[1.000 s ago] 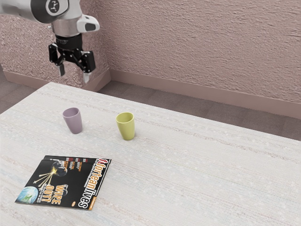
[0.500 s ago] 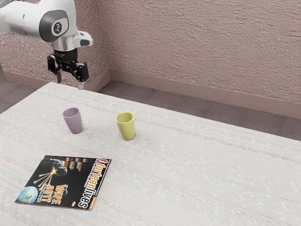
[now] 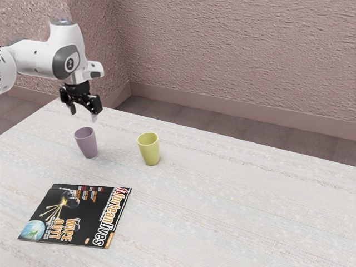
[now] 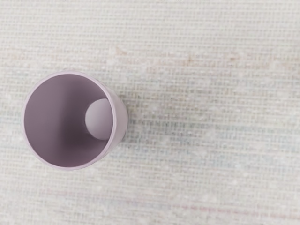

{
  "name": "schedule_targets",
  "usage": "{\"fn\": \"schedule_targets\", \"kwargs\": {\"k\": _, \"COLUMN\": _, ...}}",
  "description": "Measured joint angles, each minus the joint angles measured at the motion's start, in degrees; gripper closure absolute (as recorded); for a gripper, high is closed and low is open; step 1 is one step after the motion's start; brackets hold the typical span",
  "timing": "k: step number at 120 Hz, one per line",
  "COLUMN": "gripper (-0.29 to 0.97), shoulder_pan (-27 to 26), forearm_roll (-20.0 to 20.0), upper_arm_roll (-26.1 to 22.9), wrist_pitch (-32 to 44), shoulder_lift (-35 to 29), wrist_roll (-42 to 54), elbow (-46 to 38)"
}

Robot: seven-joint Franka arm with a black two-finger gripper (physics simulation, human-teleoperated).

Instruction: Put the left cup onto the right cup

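Here the purple cup (image 3: 85, 142) stands upright on the worktop (image 3: 233, 206), at the exterior view's left, its mouth up. The yellow-green cup (image 3: 148, 148) stands near it to the right, not touching it. The gripper (image 3: 83, 113) hovers just above the purple cup, fingers spread apart and grasping nothing. A magazine (image 3: 76, 214) lies flat on the near side.

Setting: plain home-style room, simulator-rendered. Evidence: rough pinkish plaster wall (image 3: 233, 50), baseboard (image 3: 239, 108), dark floor (image 3: 222, 125); pale wood-grain surface (image 3: 250, 206) bearing magazine (image 3: 78, 215), purple cup (image 3: 85, 142), green cup (image 3: 148, 148).
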Motion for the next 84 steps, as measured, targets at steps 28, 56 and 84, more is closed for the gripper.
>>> {"fn": "schedule_targets", "kwargs": {"k": 28, "gripper": 0.00, "shoulder_pan": 1.4, "forearm_roll": -0.6, "upper_arm_roll": 0.1, "wrist_pitch": 5.1, "shoulder_lift": 3.2, "wrist_roll": 3.4, "elbow": -0.3}}
{"fn": "schedule_targets", "kwargs": {"k": 56, "gripper": 0.00, "shoulder_pan": 2.7, "forearm_roll": -2.1, "upper_arm_roll": 1.3, "wrist_pitch": 8.9, "shoulder_lift": 6.2, "wrist_roll": 6.4, "elbow": -0.3}}
{"fn": "schedule_targets", "kwargs": {"k": 84, "gripper": 0.00, "shoulder_pan": 3.4, "forearm_roll": -3.3, "upper_arm_roll": 1.4, "wrist_pitch": 11.6, "shoulder_lift": 8.9, "wrist_roll": 9.0, "elbow": -0.1}}
